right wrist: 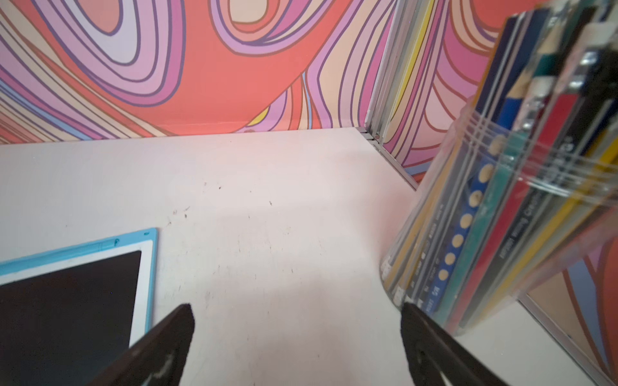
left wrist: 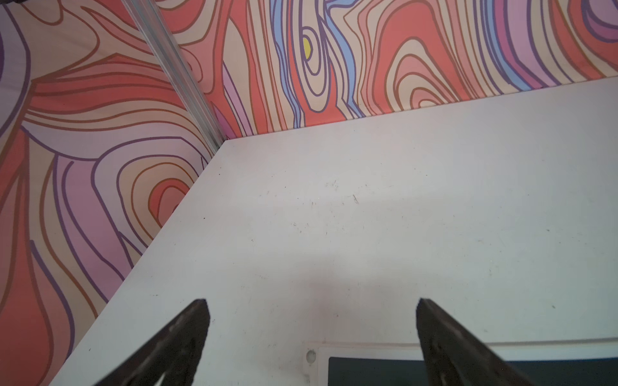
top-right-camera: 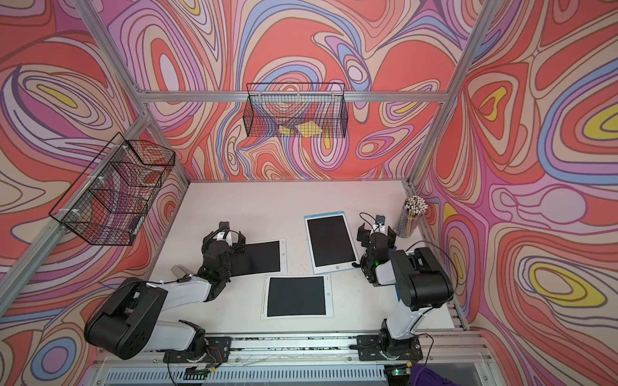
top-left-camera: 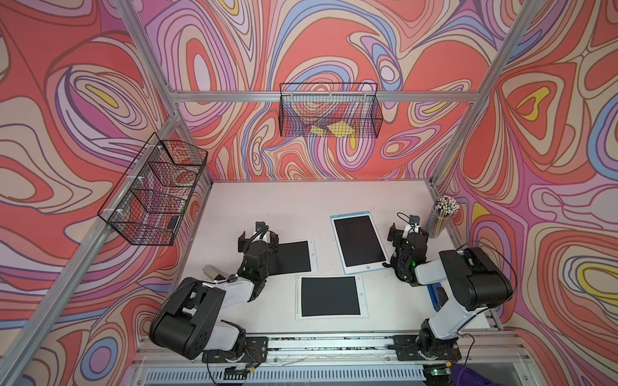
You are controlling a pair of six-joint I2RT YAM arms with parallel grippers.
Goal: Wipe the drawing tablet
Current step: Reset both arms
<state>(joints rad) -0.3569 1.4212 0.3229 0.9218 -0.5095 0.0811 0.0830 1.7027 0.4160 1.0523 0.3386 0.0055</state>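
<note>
Left gripper (top-left-camera: 258, 241), jaws apart, is hovering over the left end of the leftmost tablet (top-left-camera: 296, 255). Right gripper (top-left-camera: 408, 234), likewise spread, is hanging just right of the blue-framed tablet (top-left-camera: 359, 240), apparently not touching.

We see three drawing tablets lying flat on the desk (top-left-camera: 301, 207), each with a dark, blank screen. The blue-framed tablet (top-left-camera: 359, 241) lies right of centre, lengthwise from far to near and slightly turned. The near white tablet (top-left-camera: 329, 296) sits central. The left white tablet (top-left-camera: 296, 256) is partly covered at its left end.
</note>
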